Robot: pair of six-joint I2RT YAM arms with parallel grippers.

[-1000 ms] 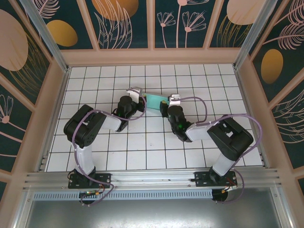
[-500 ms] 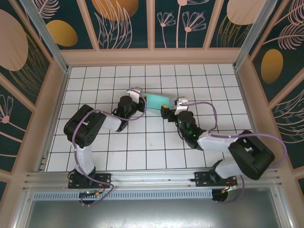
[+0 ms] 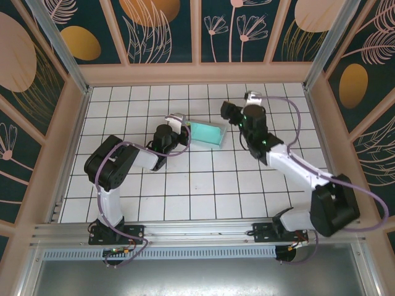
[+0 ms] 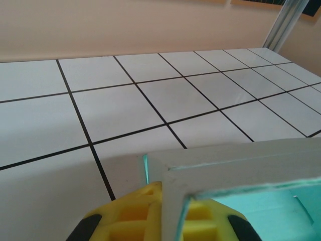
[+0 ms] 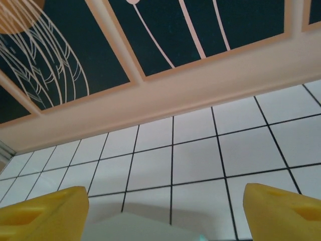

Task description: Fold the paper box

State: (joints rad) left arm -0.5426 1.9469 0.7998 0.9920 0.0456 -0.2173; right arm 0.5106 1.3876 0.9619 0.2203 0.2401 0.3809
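White tiles with black grid lines cover the table (image 3: 185, 185), walled in by peach rails and dark teal panels with flower patterns. A little toward 12 o'clock from the table's middle lies the paper box (image 3: 205, 134), pale mint, shallow and open-topped, its walls standing. The left hand (image 3: 182, 127) is at the box's 9 o'clock edge, clamped on it. In the left wrist view its yellow fingers (image 4: 125, 208) pinch the box's (image 4: 241, 160) pale wall, one on either side. The right hand (image 3: 238, 103) hangs toward 2 o'clock from the box, apart from it. Its yellow fingers (image 5: 45, 206) are spread wide with nothing between them, facing the back wall.
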